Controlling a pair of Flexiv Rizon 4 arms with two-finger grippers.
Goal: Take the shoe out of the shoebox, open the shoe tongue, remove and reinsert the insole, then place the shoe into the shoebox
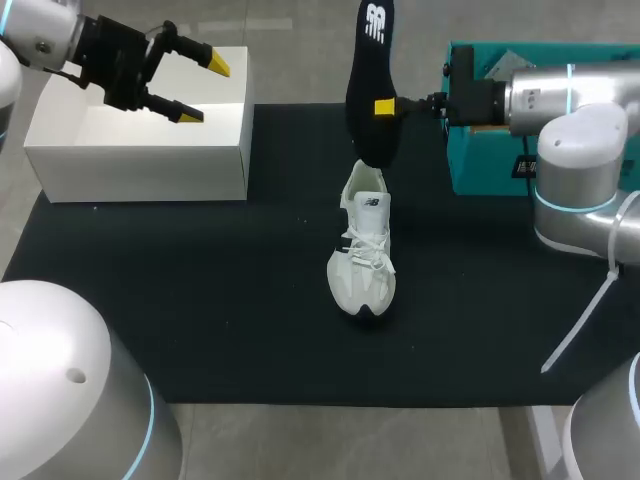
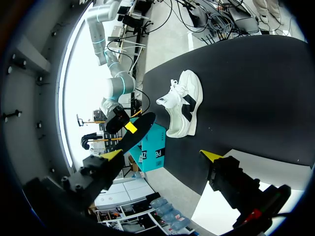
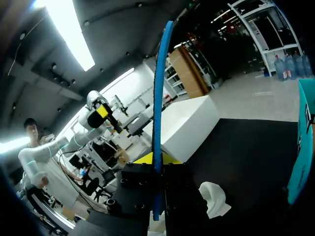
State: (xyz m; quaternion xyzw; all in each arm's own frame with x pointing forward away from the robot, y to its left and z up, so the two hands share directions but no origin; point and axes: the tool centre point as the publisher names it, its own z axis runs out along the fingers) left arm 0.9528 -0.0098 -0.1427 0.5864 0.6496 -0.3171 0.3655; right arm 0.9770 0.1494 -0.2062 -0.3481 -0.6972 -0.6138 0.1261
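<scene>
The right gripper [image 1: 381,107] is clamped on the black insole [image 1: 370,70], one yellow-tipped finger on each face, holding it upright on end above the mat [image 1: 200,300]. In the right wrist view we see the insole [image 3: 157,98] edge-on, its blue rim running up between the fingers. The insole's raised end carries a white logo mark, which we do not read off. Its lower end hangs at the heel opening of the white shoe [image 1: 363,255]; we cannot tell whether the two touch. The shoe stands on its sole at mid-mat, outside the shoebox [image 1: 140,150], toe toward us, with a small dark mark on the tongue. The left gripper [image 1: 203,88] hovers over the open white shoebox with its jaws spread wide and nothing between them. A teal box [image 1: 480,150] with print on its side [image 2: 152,147] sits behind the right gripper.
</scene>
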